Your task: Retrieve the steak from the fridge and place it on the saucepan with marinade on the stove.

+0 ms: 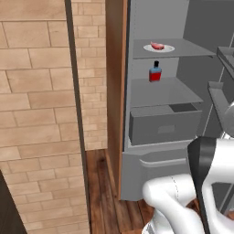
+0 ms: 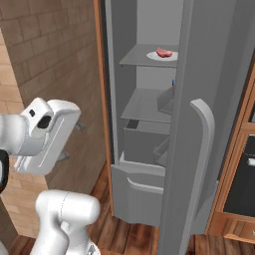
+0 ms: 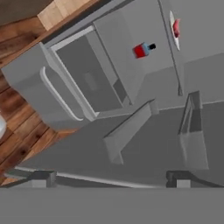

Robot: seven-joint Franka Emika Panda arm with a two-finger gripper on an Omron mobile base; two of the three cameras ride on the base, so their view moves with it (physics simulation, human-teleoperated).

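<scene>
Nearest, the two-finger gripper (image 3: 111,178) gapes wide and empty before the tall grey open fridge (image 1: 160,105); next, I'd judge, a reach to the pinkish-red raw steak (image 1: 157,45) on its white round plate (image 1: 169,49), upper right.

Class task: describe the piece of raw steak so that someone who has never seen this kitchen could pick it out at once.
Find the tall grey fridge standing open beside the brick wall. On its top shelf sits a round white plate; the small pinkish-red slab of raw steak lies on it. The red bottle with a blue neck, one shelf lower, stands upright; the steak lies flat.
</scene>
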